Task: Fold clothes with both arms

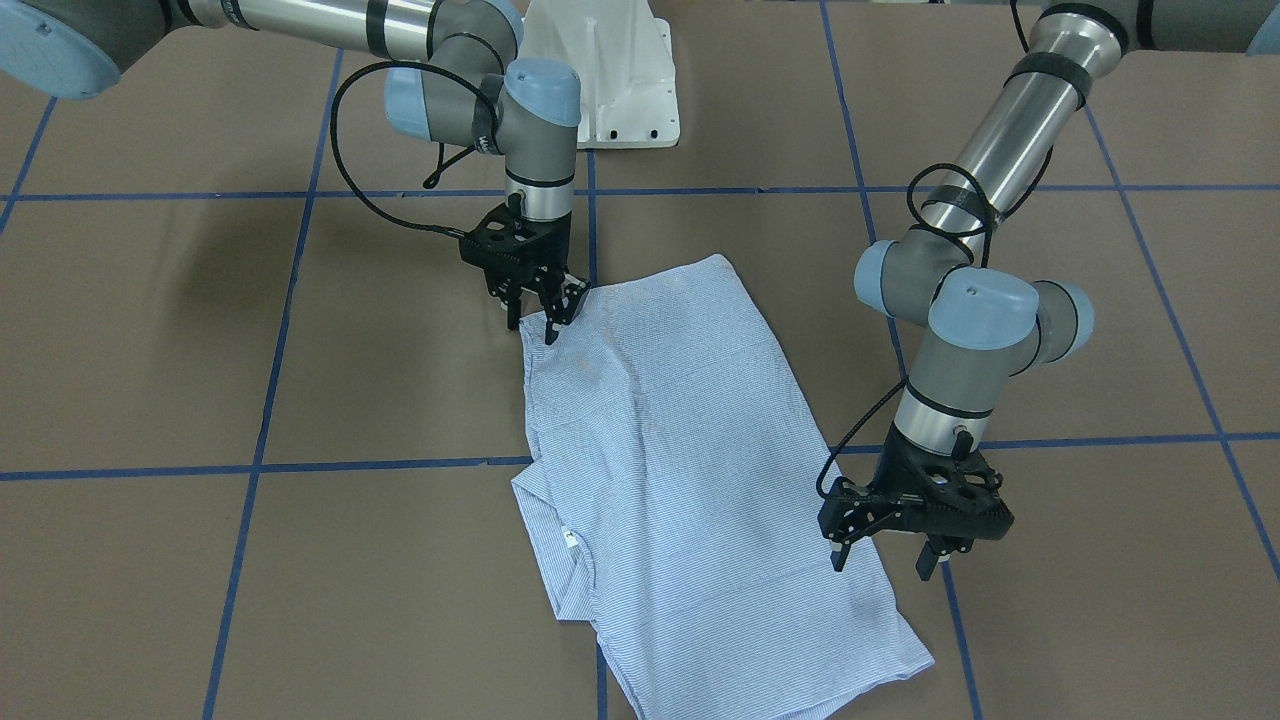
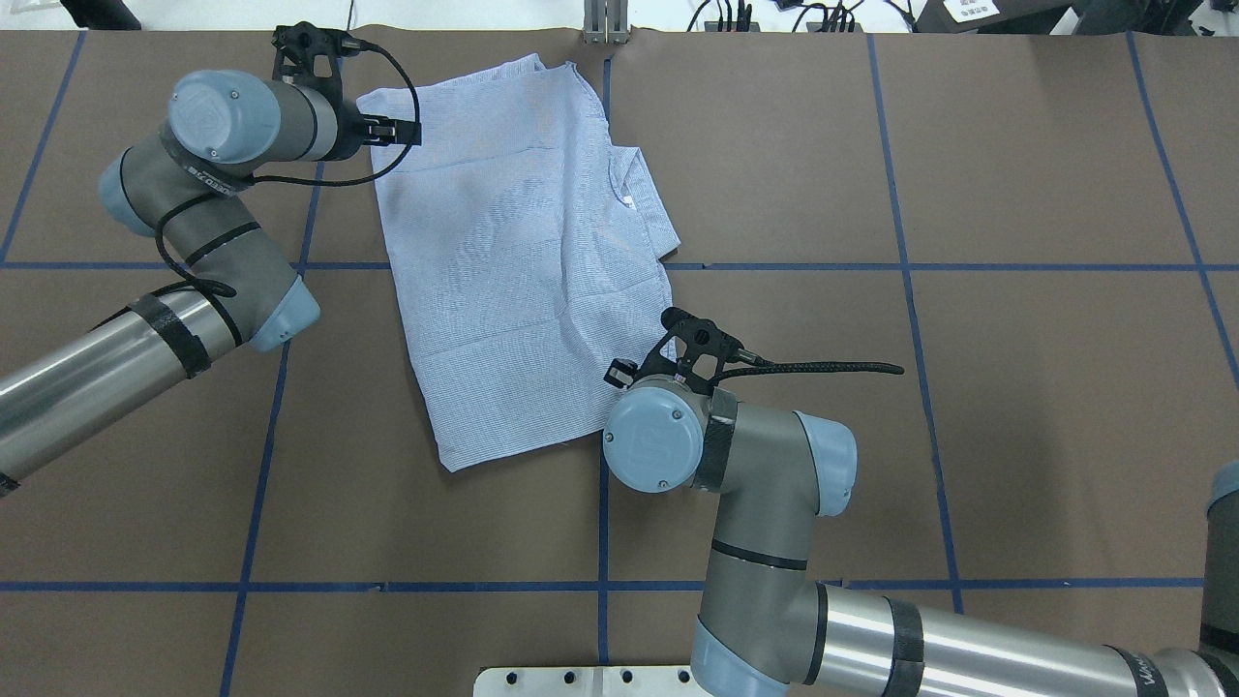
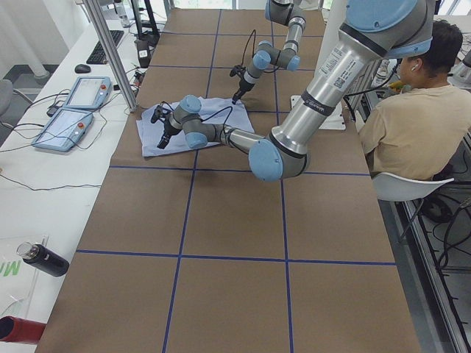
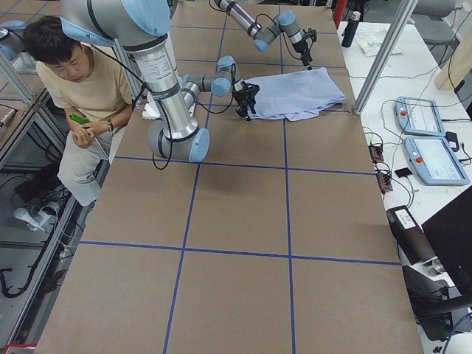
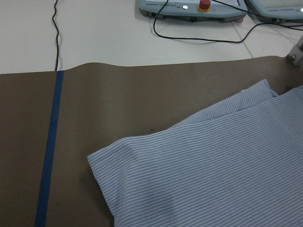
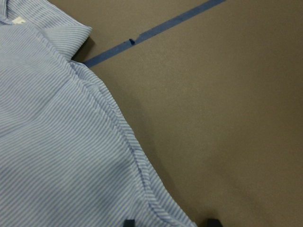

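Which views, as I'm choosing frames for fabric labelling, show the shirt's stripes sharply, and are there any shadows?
Left wrist view: the shirt is sharp, stripes plain. Right wrist view: stripes also clear. Front-facing view: stripes faint, soft arm shadows on the table. Side views: shirt too small for stripes.

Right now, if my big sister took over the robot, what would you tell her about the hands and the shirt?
Left gripper: open, empty, hovering near the shirt's far corner.
Right gripper: open, low at a near corner, the shirt's edge between its fingers, not yet pinched.
Shirt: flat on the brown table, no sleeves sticking out, collar at one side.
Done: seems folded into a long panel.
Left: pinch both corners, probably fold again.
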Tool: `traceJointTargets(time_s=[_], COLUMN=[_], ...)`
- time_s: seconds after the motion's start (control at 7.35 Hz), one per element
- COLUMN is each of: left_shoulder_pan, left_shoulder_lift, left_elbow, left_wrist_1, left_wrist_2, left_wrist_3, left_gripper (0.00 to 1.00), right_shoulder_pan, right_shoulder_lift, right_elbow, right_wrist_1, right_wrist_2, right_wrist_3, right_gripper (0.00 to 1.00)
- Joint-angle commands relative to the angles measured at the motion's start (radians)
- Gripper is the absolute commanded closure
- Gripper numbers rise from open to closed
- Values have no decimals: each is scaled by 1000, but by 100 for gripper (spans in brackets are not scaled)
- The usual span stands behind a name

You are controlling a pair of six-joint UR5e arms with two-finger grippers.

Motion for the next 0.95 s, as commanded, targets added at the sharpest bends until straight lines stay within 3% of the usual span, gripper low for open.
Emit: traceJointTargets(time_s=[0.0,0.68,0.82], left_shoulder_pan=[0,0,0], left_shoulder_lift=[0,0,0], left_elbow=[0,0,-9], left_wrist_1=[0,0,0], left_wrist_2=[0,0,0], left_wrist_3=[0,-1,-4], left_gripper=[0,0,0], right_shoulder_pan=[0,0,8], right_shoulder_lift=[19,24,12], right_elbow=[-2,9,58], right_wrist_1=[1,0,-6], right_wrist_2=[-1,-1,1], right_wrist_3=[10,7,-2], right_gripper=[100,100,100])
